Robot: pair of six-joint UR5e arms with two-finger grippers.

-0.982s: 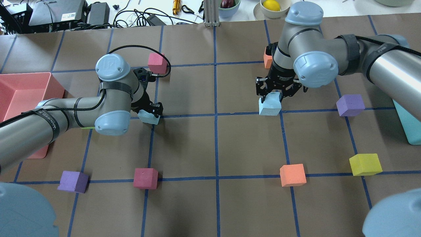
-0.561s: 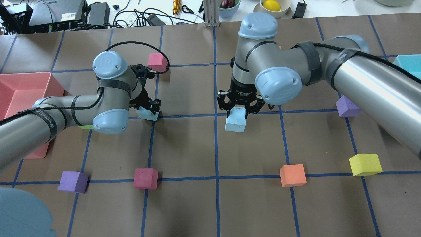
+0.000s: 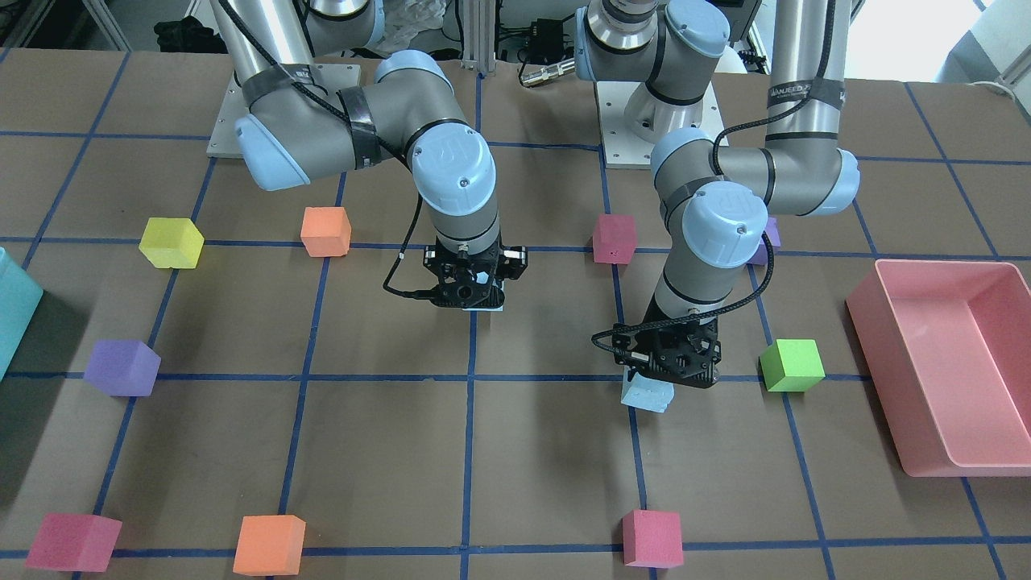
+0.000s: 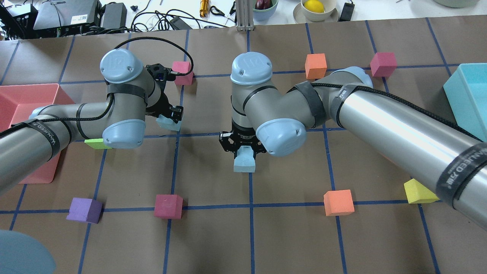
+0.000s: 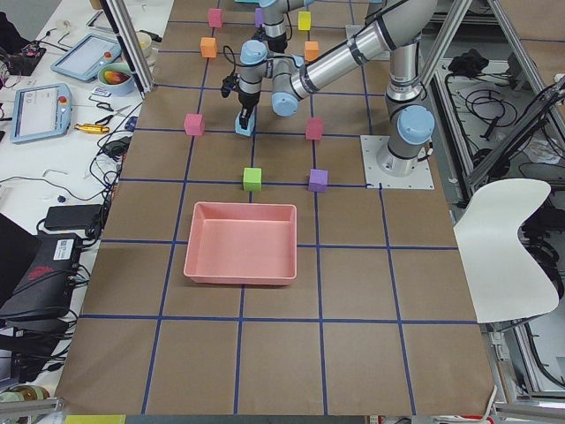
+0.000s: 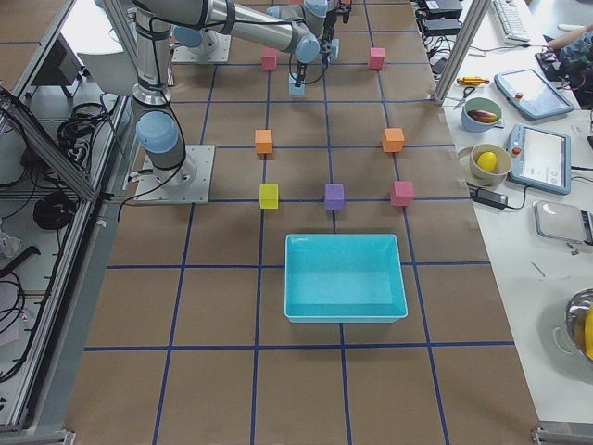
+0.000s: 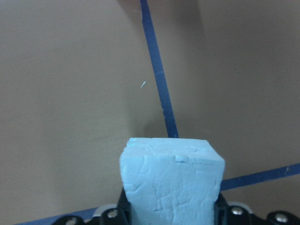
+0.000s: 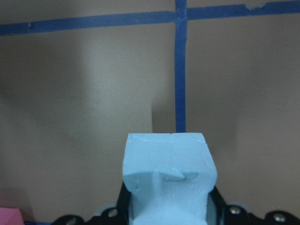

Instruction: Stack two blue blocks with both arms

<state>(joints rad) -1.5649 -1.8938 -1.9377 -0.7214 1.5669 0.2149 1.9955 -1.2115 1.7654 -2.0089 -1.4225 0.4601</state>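
My left gripper (image 4: 172, 117) is shut on a pale blue block (image 4: 166, 123) and holds it low over the table, left of centre. In the front view this gripper (image 3: 668, 372) has the block (image 3: 647, 395) sticking out below it. My right gripper (image 4: 243, 149) is shut on the second pale blue block (image 4: 244, 163) above the table's centre line. In the front view that block (image 3: 490, 307) is mostly hidden under the right gripper (image 3: 471, 292). Each wrist view shows its own block at the bottom, the left wrist view (image 7: 171, 180) and the right wrist view (image 8: 168, 176). The two blocks are well apart.
A pink bin (image 4: 23, 99) stands at the left edge and a teal bin (image 4: 470, 95) at the right. A green cube (image 4: 95, 143) lies by my left arm. Magenta (image 4: 168, 206), purple (image 4: 84, 209), orange (image 4: 338, 202) and yellow (image 4: 418, 192) cubes lie in front.
My right arm has swung left with its blue block, from the right half to the centre line. My left gripper has drifted slightly farther away and has closed on its block.
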